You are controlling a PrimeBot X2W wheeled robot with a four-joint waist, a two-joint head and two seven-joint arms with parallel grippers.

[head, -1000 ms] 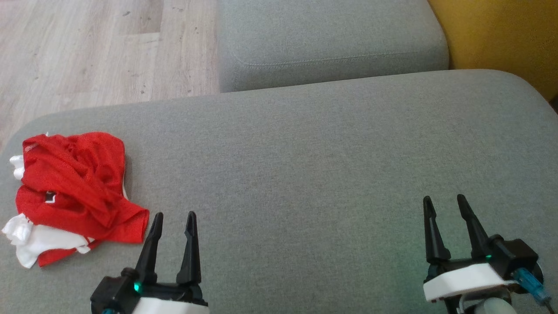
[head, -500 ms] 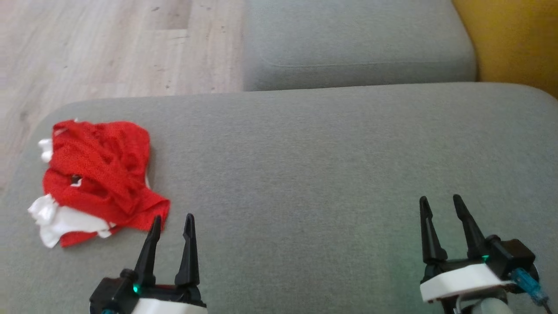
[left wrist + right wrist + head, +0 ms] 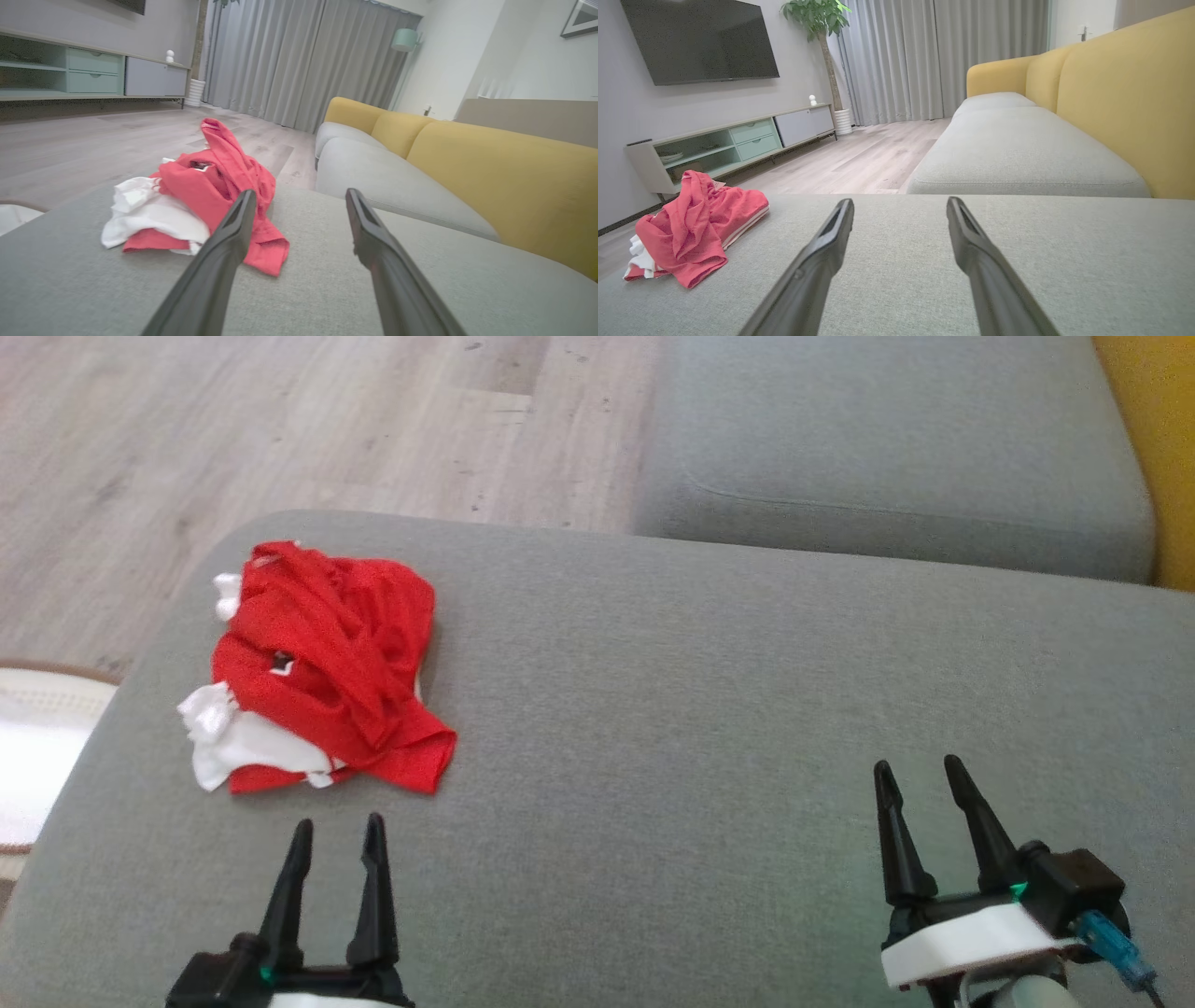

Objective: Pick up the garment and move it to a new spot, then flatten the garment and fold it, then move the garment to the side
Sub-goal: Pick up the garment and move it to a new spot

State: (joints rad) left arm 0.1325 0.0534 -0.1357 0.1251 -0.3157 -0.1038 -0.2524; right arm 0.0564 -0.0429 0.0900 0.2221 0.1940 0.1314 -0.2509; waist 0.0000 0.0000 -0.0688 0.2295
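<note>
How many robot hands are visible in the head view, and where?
2. The left hand is at the lower left, near the red garment; the right hand is at the lower right, over the grey cushion.

- The left gripper (image 3: 338, 826) sits low at the robot's left, jaws parted and empty, pointing forward.
- The right gripper (image 3: 917, 767) sits low at the right, jaws equally parted, empty.

I've got bare grey cushion (image 3: 709, 709) straight ahead and across the middle; the crumpled garment (image 3: 327, 653) heaps up at its left end, and the yellow backrest (image 3: 1167, 429) walls off the far right.
</note>
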